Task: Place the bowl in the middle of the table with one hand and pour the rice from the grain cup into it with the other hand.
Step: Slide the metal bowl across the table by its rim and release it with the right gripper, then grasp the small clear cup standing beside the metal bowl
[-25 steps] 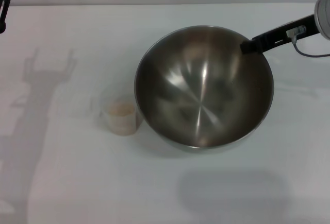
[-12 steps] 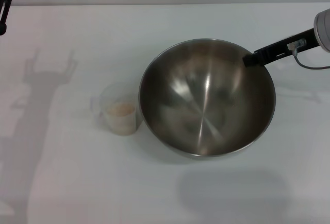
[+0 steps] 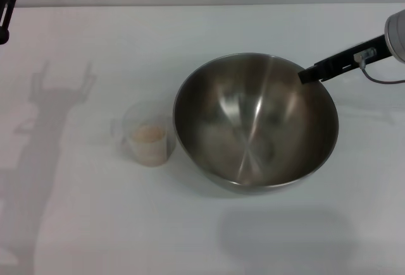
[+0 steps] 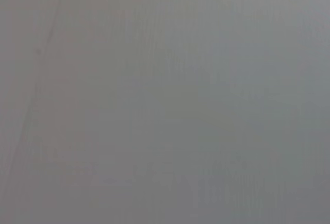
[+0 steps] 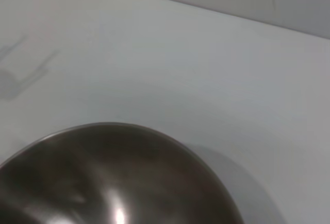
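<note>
The steel bowl (image 3: 253,123) stands on the white table (image 3: 82,224), a little right of the middle, with nothing inside it. My right gripper (image 3: 306,73) reaches in from the right and is shut on the bowl's far right rim. The right wrist view shows the bowl's rim and inside (image 5: 118,183) from close by. The clear grain cup (image 3: 150,141) stands upright just left of the bowl, with rice (image 3: 149,133) in it. My left gripper (image 3: 4,9) is raised at the far left edge, well away from the cup.
The left arm's shadow (image 3: 44,117) lies on the table left of the cup. The table's far edge (image 3: 190,5) runs along the back. The left wrist view shows only a plain grey surface.
The bowl has moved down and slightly right, settling nearer the table and leveling out, with my right gripper following on its rim. The cup and left arm have not moved.
</note>
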`<state>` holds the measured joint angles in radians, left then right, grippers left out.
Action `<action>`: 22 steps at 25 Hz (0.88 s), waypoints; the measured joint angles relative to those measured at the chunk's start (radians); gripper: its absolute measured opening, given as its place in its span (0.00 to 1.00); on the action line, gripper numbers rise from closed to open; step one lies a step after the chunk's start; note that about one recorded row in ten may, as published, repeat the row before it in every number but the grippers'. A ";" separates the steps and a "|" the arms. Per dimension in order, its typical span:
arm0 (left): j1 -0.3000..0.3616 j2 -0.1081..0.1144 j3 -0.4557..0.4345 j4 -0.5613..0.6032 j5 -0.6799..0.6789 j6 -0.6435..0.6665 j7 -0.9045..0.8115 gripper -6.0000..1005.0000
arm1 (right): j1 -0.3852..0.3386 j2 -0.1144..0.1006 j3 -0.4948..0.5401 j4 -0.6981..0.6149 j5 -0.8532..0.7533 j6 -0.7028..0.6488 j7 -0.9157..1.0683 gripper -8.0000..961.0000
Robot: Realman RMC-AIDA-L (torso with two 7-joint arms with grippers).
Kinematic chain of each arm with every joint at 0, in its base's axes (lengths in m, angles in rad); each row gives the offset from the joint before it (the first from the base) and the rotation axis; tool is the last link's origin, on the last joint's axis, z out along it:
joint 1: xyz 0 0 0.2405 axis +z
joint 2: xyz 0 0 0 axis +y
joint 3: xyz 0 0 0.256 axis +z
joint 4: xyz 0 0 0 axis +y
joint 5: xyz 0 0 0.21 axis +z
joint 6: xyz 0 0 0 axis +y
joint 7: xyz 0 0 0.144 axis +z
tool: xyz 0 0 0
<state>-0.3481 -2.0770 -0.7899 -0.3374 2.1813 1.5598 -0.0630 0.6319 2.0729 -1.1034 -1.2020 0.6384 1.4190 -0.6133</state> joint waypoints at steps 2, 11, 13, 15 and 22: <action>0.001 0.000 0.000 0.000 0.000 0.003 0.000 0.86 | 0.000 0.001 -0.001 -0.017 0.000 -0.005 0.000 0.11; 0.009 -0.001 0.000 0.000 0.000 0.015 0.000 0.86 | -0.002 0.001 -0.001 -0.107 -0.002 -0.043 0.001 0.44; 0.011 -0.001 0.000 0.000 0.000 0.020 0.000 0.86 | 0.000 0.001 -0.001 -0.135 -0.001 -0.075 0.000 0.46; 0.014 -0.001 0.000 0.000 0.000 0.023 0.000 0.86 | 0.000 0.001 -0.004 -0.158 0.003 -0.118 -0.005 0.48; 0.022 0.000 0.000 0.004 -0.004 0.025 0.000 0.86 | -0.078 0.007 -0.185 -0.213 0.008 -0.610 -0.011 0.51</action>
<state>-0.3266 -2.0770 -0.7900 -0.3329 2.1775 1.5847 -0.0629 0.5541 2.0800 -1.2880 -1.4150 0.6461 0.8090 -0.6243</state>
